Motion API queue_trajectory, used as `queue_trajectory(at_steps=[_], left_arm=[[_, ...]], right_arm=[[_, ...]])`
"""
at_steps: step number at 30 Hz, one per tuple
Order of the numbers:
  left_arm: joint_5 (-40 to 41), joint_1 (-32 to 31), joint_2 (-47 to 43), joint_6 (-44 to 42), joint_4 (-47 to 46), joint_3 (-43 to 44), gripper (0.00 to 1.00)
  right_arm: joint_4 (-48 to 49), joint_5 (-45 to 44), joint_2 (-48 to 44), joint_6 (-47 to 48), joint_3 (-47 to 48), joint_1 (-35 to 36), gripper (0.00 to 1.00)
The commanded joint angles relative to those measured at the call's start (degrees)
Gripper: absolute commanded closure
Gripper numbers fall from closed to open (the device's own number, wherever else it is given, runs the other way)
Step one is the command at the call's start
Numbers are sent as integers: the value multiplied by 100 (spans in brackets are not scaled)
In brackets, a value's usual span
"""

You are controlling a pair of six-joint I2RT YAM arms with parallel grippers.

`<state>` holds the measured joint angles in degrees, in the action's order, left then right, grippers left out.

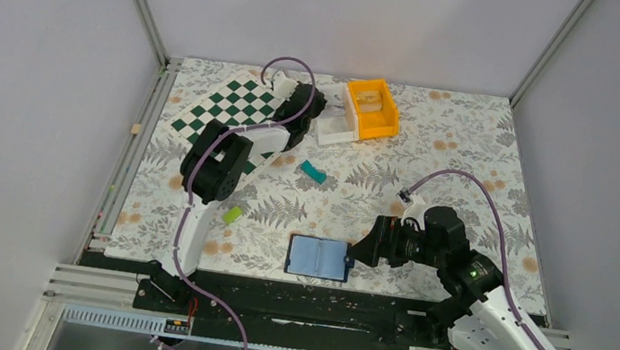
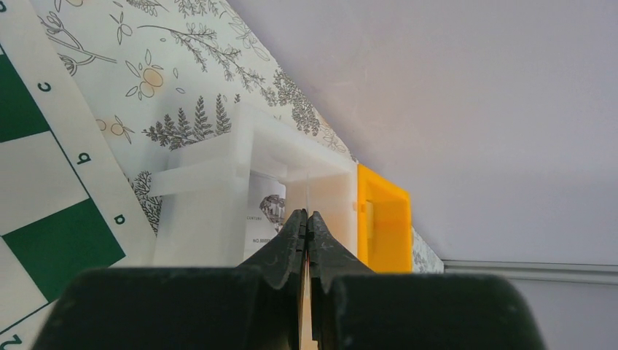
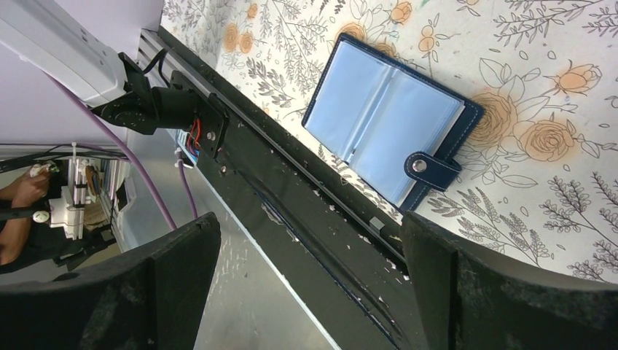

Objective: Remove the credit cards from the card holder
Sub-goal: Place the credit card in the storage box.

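Lilac walls close in a floral-print surface (image 1: 471,160), with a black rail (image 3: 291,189) along its near edge.

Just left of the right gripper (image 1: 357,254), the card holder (image 1: 319,258) lies spread open and flat beside that rail. It is navy with stitched edges and 2 glossy pale blue inner panels, and its short snap tab (image 3: 431,169) points toward the gripper. I cannot tell whether any credit cards sit in those panels. Nothing lies between the gripper and the holder. The right gripper is spread as wide as it goes and holds nothing. Its arm is bent low, reaching leftward.

The left arm stretches to the far side. Its gripper (image 2: 307,219) is pressed closed, and a thin pale edge shows between the fingers; I cannot tell what it is. Straight ahead of it stands a translucent white bin (image 2: 218,182) with a printed slip (image 2: 266,215) inside. An orange bin (image 2: 382,226) touches that bin's far side. A green-and-white chessboard mat (image 2: 51,182) lies to the gripper's left. A teal block (image 1: 313,172) and a green block (image 1: 232,215) sit well apart, nearer the arm bases.
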<state>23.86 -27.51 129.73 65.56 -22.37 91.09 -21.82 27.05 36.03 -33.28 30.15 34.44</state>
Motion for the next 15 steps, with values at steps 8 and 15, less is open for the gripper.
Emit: queue_trajectory(at_steps=[8, 15], left_arm=[[158, -40, 383, -28, -92, 496, 100], [36, -57, 616, -100, 4, 793, 96]], right_arm=[[-261, -213, -35, 252, 342, -25, 1], [-264, -223, 26, 271, 399, -26, 1]])
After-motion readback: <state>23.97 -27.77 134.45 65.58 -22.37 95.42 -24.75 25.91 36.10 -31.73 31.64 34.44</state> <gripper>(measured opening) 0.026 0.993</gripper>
